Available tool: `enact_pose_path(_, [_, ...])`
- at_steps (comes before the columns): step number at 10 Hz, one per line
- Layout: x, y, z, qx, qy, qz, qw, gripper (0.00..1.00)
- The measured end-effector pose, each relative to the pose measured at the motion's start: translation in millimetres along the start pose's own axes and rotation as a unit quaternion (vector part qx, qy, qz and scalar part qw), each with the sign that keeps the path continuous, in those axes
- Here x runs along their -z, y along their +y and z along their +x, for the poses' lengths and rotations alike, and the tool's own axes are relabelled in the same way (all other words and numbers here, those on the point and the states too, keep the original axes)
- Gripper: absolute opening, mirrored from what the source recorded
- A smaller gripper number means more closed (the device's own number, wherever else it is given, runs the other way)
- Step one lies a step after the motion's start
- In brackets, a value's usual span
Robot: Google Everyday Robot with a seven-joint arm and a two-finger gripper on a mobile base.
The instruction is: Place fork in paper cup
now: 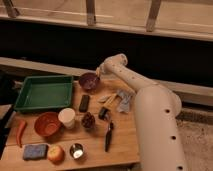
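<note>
Camera view shows a wooden worktop (122,150) crowded with kitchen things, and the white arm bends in from the lower right so that its tool (100,69) hangs above centre of the frame, just right of the purple bowl (90,80). Whether the tool is open or closed cannot be told, and nothing can be seen in its hold. It hangs right at the purple bowl's rim, probably so it can reach a target there. The fork (123,102) seems to be the thin greyish piece lying flat right of centre, just beside the pale wooden utensils (110,98) and close under the arm; its outline is too faint to be sure. The paper cup (66,117) stands upright and mouth-up left of centre, between the orange bowl (47,124) and a dark reddish cup (88,120), so a fork could drop in from above. A black-handled utensil (108,136) lies below the fork and a green tray (45,77) fills the upper left. The fork is not yet lifted; picking it from among its neighbours looks the delicate part.
</note>
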Motion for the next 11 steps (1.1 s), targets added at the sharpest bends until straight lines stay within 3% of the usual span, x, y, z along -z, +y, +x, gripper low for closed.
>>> enact_pose_path(3, [-2.1,7.1,0.4,0.008,-0.009,-0.040,0.9991,0.21])
enact_pose_path(4, [-3.1,10.4,0.9,0.010,-0.009,-0.049,0.9987,0.17])
enact_pose_path(7, [-7.6,12.9,5.5,0.017,-0.004,-0.072,0.9973,0.17])
enact_pose_path(11, [2.0,26.1,1.9,0.025,0.002,-0.073,0.9970,0.17])
